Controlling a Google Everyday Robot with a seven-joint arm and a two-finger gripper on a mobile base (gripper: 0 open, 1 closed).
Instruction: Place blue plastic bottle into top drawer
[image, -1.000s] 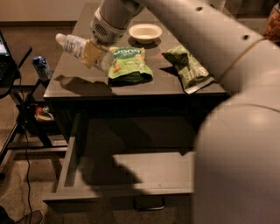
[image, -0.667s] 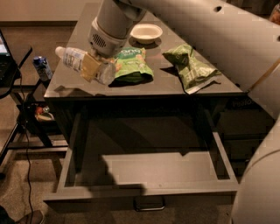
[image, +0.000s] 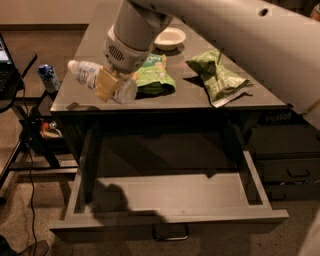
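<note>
The pale, bluish-white translucent plastic bottle (image: 86, 73) with a white cap lies on its side in the air, cap pointing left, above the front left corner of the flat grey tabletop (image: 192, 100). A second ago it hung further back over the left side of the table. Now it has come forward and lower, close to the front edge, with its shadow on the corner beneath it. We read this as the carry toward the wide, shallow grey drawer (image: 175, 192), which stands pulled out below and in front. The bottle is not yet over the opening, so we judge it has to pass the table edge before it can go down.

The two-finger gripper (image: 109, 85) is clamped across the bottle's middle, its tan pads (image: 104, 88) pressed against the plastic. The pale, rounded arm (image: 140, 25) reaches in from the upper right, wrist angled down and to the left.

A crumpled green snack bag (image: 156, 75) lies just beside the bottle's base end, and a small blue can (image: 48, 77) stands off the table to the left.
</note>
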